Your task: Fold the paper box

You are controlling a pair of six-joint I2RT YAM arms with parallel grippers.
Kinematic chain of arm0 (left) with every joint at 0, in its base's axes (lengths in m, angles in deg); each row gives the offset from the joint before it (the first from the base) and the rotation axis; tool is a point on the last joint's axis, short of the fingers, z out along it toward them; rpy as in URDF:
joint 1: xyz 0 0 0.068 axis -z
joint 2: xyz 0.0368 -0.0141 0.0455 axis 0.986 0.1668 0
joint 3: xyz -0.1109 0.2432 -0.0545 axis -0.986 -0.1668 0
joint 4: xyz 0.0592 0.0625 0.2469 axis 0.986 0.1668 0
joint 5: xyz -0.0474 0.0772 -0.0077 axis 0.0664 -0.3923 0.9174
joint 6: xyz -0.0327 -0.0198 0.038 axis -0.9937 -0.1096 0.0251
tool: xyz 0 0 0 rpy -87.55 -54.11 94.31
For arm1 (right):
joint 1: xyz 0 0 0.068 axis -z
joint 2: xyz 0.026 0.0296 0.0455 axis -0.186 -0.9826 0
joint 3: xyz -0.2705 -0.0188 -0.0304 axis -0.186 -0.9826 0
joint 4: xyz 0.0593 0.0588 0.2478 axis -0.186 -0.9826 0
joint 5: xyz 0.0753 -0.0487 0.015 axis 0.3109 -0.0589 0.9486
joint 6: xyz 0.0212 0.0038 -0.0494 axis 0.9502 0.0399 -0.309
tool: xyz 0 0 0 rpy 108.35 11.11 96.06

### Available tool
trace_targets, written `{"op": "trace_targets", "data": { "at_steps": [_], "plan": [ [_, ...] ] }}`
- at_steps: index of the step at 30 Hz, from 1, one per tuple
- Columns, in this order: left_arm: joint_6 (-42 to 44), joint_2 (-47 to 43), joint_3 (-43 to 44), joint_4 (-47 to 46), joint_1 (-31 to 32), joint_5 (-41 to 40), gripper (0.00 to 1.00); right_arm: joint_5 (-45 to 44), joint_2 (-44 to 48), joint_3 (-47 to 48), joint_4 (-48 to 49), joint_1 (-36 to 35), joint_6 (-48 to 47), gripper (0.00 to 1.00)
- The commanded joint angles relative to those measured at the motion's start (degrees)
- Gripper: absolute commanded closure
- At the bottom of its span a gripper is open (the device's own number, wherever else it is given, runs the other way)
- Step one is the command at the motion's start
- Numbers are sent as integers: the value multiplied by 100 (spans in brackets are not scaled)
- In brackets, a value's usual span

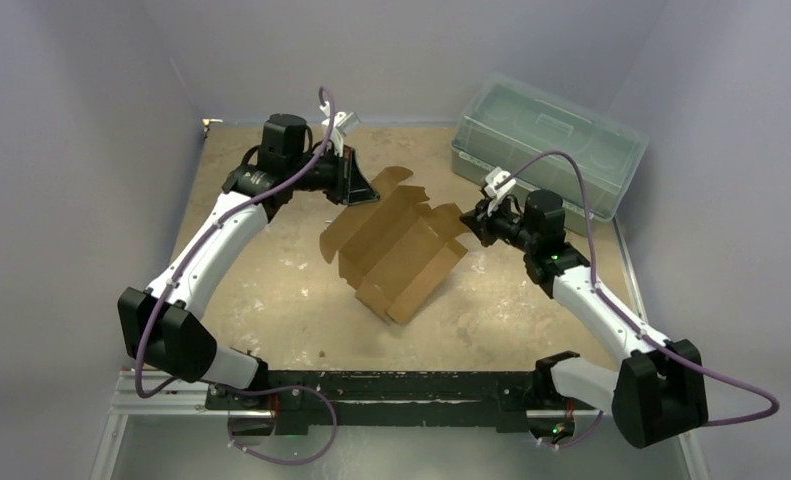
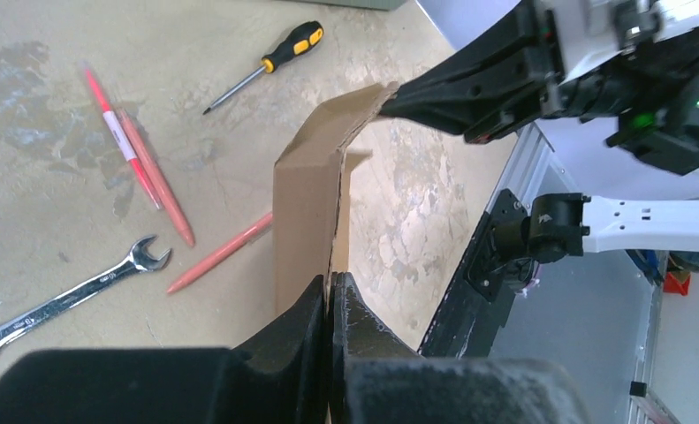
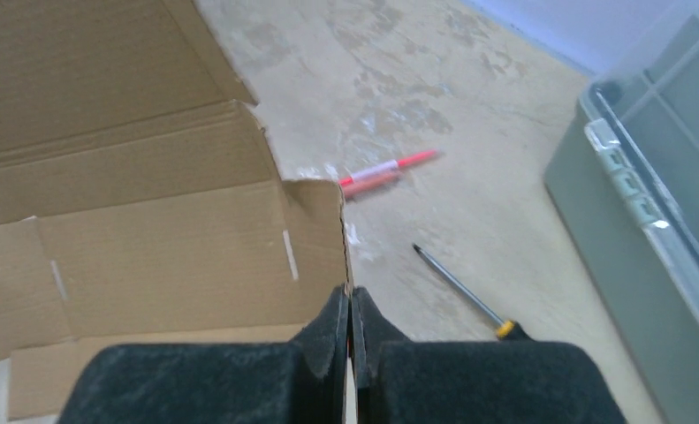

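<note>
Stained tan table (image 1: 271,290), grey walls around. Box (image 1: 396,245) at table centre, partly unfolded, flaps spread, pinched at two opposite edges. Left gripper (image 2: 330,281) closed tight on far-left flap; right gripper (image 3: 350,291) closed tight on right flap corner. Screwdriver (image 2: 270,62), pink pens (image 2: 138,155) and wrench (image 2: 63,305) on table near box, visible from wrist views only. Lidded bin (image 1: 546,140) at far right, behind right arm.

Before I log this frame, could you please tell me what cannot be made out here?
Left wrist view: the wrench is cut off by the left edge.
Right wrist view: the screwdriver handle is mostly hidden behind the right fingers.
Top view: the paper box hides the table beneath it.
</note>
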Motion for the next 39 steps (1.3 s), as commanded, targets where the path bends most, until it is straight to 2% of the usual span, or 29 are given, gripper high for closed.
{"op": "trace_targets", "data": {
  "at_steps": [1,10,14,17,24,33,39],
  "plan": [
    [-244,-223,380,83,-8,-55,100,519,-78,-529,1508,90,1338,100],
    [15,-75,420,276,158,-233,100,883,-412,-1690,4379,138,2188,100],
    [384,6,502,328,396,-648,100,801,-559,-1946,5228,129,2207,100],
    [691,69,566,322,584,-1003,100,661,-812,-1967,5463,107,1891,100],
    [785,115,407,281,990,-1040,100,990,-1062,-2067,5198,107,1711,100],
    [440,-155,-209,-56,1023,-736,100,1624,-885,-1885,4377,106,1415,100],
    [267,-275,-605,-266,1025,-730,100,2073,-598,-1602,3519,103,1265,91]
  ]
}}
